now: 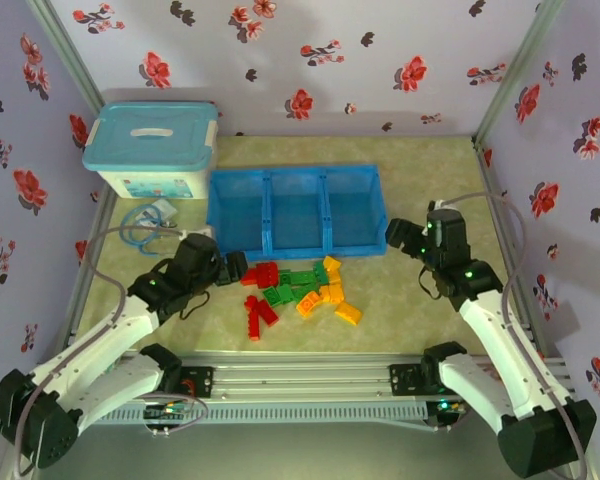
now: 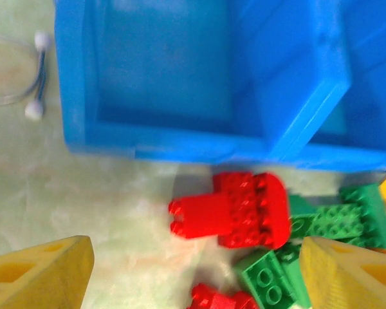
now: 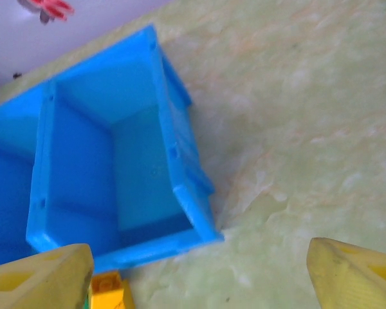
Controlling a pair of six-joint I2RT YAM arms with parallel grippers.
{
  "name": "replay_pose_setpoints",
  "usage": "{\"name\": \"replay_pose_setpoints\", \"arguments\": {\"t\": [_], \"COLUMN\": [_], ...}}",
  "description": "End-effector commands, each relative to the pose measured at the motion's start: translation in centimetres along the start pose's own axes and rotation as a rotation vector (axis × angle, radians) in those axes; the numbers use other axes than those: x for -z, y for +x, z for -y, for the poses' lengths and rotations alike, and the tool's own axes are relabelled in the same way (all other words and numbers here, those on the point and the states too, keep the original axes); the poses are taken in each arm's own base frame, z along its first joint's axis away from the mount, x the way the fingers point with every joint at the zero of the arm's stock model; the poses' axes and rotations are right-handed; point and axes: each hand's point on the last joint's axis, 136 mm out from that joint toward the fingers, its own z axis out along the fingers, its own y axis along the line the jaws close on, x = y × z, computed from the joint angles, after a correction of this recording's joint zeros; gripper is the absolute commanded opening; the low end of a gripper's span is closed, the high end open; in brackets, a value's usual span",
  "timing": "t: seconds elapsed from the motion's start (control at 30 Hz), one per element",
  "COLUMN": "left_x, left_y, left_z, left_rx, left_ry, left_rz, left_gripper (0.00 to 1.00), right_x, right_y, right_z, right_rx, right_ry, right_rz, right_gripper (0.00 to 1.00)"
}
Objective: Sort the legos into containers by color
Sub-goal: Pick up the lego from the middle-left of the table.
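Red, green and yellow-orange legos [image 1: 298,292] lie heaped on the table in front of the three joined blue containers [image 1: 296,211]. My left gripper [image 1: 236,268] sits at the heap's left edge, open, with a red lego [image 2: 235,209] and green legos [image 2: 276,277] below its yellow fingers [image 2: 42,273]. My right gripper [image 1: 400,238] hovers open beside the right bin's near corner [image 3: 199,222], empty over bare table. A yellow lego [image 3: 108,293] shows by its left finger [image 3: 38,280]. All three bins look empty.
A white storage box with a light-blue lid [image 1: 156,150] stands at the back left, with a coiled cable [image 1: 145,222] in front of it. Flowered walls enclose the table on three sides. Bare table lies right of the bins [image 1: 430,175].
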Motion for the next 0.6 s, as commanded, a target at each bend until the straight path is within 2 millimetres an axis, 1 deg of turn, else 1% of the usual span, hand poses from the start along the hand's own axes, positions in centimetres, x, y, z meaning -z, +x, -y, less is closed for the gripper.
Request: {"name": "replay_pose_setpoints", "arguments": {"t": [0.0, 0.07, 0.23, 0.3, 0.4, 0.57], "left_x": [-0.9, -1.0, -1.0, -0.9, -0.5, -0.4], "left_y": [2.1, 2.9, 4.8, 6.2, 8.2, 11.4], "left_z": [-1.4, -1.0, 0.3, 0.8, 1.1, 1.8], "left_rx": [0.029, 0.01, -0.034, -0.044, -0.05, -0.073], "left_ry": [-0.064, -0.06, -0.036, -0.03, -0.034, -0.042], "left_rz": [-0.05, -0.072, -0.139, -0.181, -0.234, -0.298], "left_gripper": [0.8, 0.79, 0.78, 0.78, 0.76, 0.71], "right_x": [-0.3, -0.4, -0.7, -1.0, -1.5, -2.6], "right_y": [2.9, 3.5, 4.5, 4.8, 5.1, 5.7], "right_z": [-0.3, -0.5, -1.3, -1.9, -2.2, -2.9], "right_rx": [0.058, 0.086, 0.097, 0.103, 0.116, 0.128], "right_ry": [0.002, 0.021, 0.014, 0.001, 0.013, 0.021], "right_rz": [-0.103, -0.126, -0.151, -0.157, -0.166, -0.187], "right_gripper": [0.85, 0.84, 0.83, 0.81, 0.81, 0.79]}}
